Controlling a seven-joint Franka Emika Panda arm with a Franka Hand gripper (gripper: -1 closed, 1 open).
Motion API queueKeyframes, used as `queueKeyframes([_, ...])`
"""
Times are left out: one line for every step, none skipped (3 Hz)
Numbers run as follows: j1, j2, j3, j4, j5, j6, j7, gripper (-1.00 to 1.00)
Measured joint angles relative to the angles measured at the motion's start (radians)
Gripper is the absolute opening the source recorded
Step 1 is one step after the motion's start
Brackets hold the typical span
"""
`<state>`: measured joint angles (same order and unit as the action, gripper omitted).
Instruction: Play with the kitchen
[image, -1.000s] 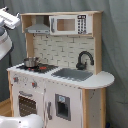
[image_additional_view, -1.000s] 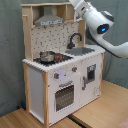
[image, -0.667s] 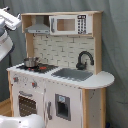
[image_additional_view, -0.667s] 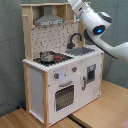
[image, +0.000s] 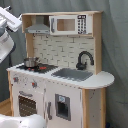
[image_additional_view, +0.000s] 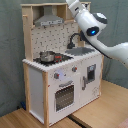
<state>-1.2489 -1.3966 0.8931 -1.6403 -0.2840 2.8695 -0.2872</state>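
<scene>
Kitchen (image: 60, 95) of white panels, pale wood, glossy arm (image_additional_view: 95, 27) overhead; jaws open.

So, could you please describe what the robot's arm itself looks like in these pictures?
The arm has smooth, rounded white shells. In the second exterior view a dark joint ring with a glowing blue light sits on its bulbous segment, and a thick white link runs off to the second exterior view's right. In the first exterior view white curved parts and the gripper show at the first exterior view's left edge. The gripper is not visible in the second exterior view.

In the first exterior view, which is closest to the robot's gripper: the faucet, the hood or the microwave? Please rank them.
From the gripper, at the first exterior view's upper left:
1. Hood, just beside it, on the left.
2. Microwave, top middle.
3. Faucet, lower right.
</scene>
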Motion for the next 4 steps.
queueKeyframes([-0.042, -0.006, -0.001, 0.058, 0.0, -0.066, 0.099, 1.0])
queueKeyframes([-0.066, -0.007, -0.001, 0.111, 0.0, -0.145, 0.175, 1.0])
queueKeyframes([-0.075, -0.007, 0.002, 0.153, 0.0, -0.229, 0.239, 1.0])
queueKeyframes([-0.076, -0.008, 0.012, 0.18, 0.0, -0.31, 0.297, 1.0])
